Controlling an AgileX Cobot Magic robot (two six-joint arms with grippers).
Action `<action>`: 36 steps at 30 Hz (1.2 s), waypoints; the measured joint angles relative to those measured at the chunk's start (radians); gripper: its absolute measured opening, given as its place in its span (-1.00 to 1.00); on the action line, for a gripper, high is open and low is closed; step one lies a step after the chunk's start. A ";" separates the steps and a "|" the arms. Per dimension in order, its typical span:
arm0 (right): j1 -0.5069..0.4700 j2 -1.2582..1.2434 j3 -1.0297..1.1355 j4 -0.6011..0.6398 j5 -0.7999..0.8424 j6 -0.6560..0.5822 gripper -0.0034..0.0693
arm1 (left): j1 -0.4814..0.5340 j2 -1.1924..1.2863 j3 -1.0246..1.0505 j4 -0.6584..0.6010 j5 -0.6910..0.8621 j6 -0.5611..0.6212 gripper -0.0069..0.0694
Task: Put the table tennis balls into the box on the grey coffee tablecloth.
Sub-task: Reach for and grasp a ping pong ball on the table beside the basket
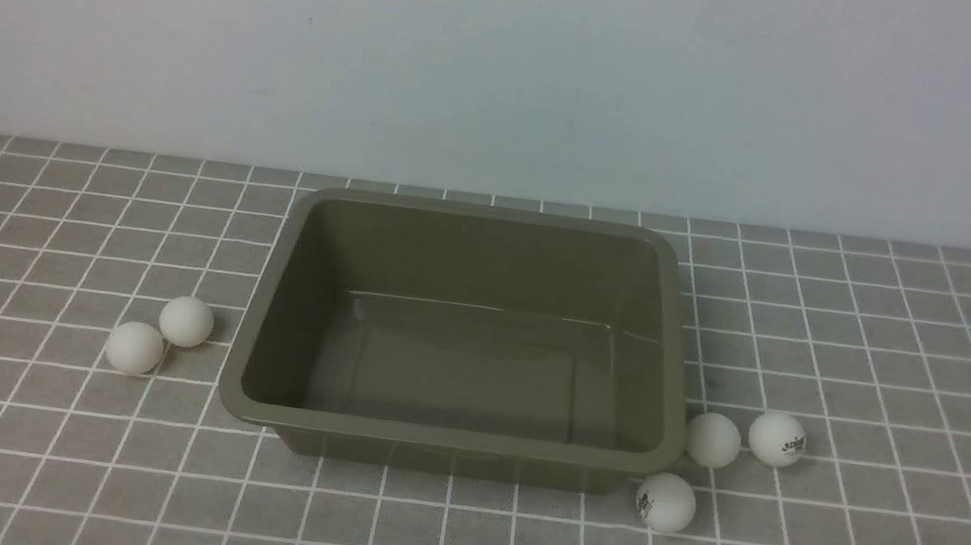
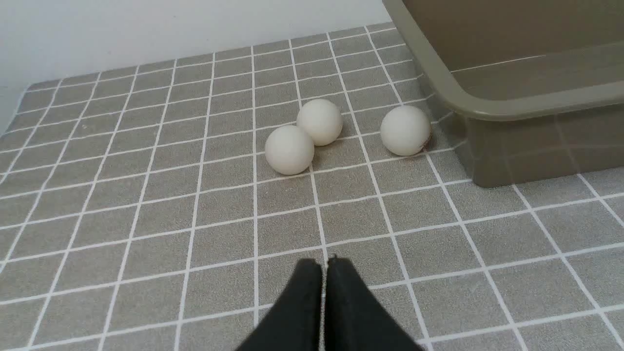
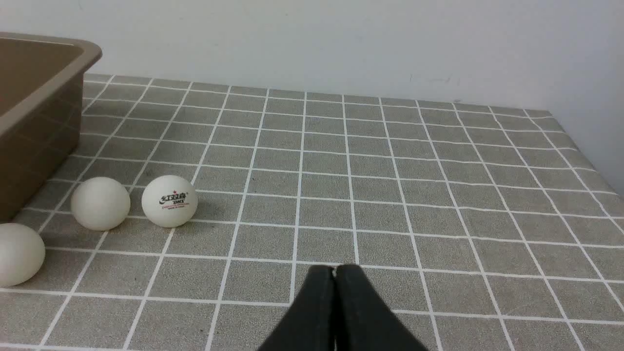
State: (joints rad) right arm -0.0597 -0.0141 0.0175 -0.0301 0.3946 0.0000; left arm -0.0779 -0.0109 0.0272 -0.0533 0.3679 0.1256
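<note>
A pale bare wall [image 1: 513, 60] backs the grey coffee tablecloth [image 1: 834, 544]. The box [image 1: 450, 438] sits mid-cloth with its long axis running side to side and nothing in it. Every one of the table tennis balls [image 1: 134, 347] in view lies on the cloth, grouped at the two short ends of the box.

The left pincer [image 2: 324, 263] is closed on nothing, its fingers pressed together. A touching pair [image 2: 289, 149] lies almost straight ahead of its tips, well apart from them. A third ball [image 2: 405, 130] sits ahead and off toward the box, just beside the box's corner. The front view shows only two balls on that side, so I cannot place the third one there.

The right pincer [image 3: 335, 269] is likewise shut and empty. Bare cloth lies ahead of it. The printed ball [image 3: 169, 201] and a plain ball [image 3: 100, 203] lie ahead but well off to its box side, and an edge ball [image 3: 17, 261] lies further that way.

The left arm probably has the easier start: spread the fingers and run straight forward to the pair. The right arm would first have to swing toward the box. Being round, the balls offer no grasp axis and may roll when touched.
</note>
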 joint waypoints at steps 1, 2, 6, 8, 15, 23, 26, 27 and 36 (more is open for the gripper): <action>0.000 0.000 0.000 0.000 0.000 0.000 -0.93 | 0.000 0.000 0.000 0.000 0.000 0.000 -0.83; 0.000 0.000 0.000 0.000 0.000 0.000 -0.93 | 0.000 0.000 0.000 0.000 0.000 0.000 -0.83; 0.000 0.000 0.000 0.000 0.000 0.000 -0.93 | 0.000 0.000 0.000 0.000 0.000 0.000 -0.83; 0.000 0.000 0.000 0.000 0.000 0.000 -0.93 | 0.000 0.000 0.000 0.000 0.000 0.000 -0.83; 0.000 0.000 0.000 0.000 0.000 0.000 -0.93 | 0.000 0.000 0.000 0.000 0.000 0.000 -0.83; 0.000 0.000 0.000 0.000 0.000 0.000 -0.93 | 0.000 0.000 0.000 0.019 -0.005 0.006 -0.83; 0.000 0.000 0.000 0.000 0.000 0.000 -0.93 | 0.000 0.000 0.001 0.010 -0.042 -0.007 -0.83; 0.000 0.000 0.000 0.000 0.000 0.000 -0.93 | 0.000 0.000 0.001 -0.031 -0.090 -0.038 -0.83; 0.000 0.000 0.001 -0.001 -0.009 0.000 -0.93 | 0.000 0.000 0.001 -0.277 -0.489 -0.166 -0.83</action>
State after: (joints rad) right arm -0.0597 -0.0141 0.0187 -0.0311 0.3860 0.0000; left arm -0.0779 -0.0109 0.0281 -0.3308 -0.1215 -0.0405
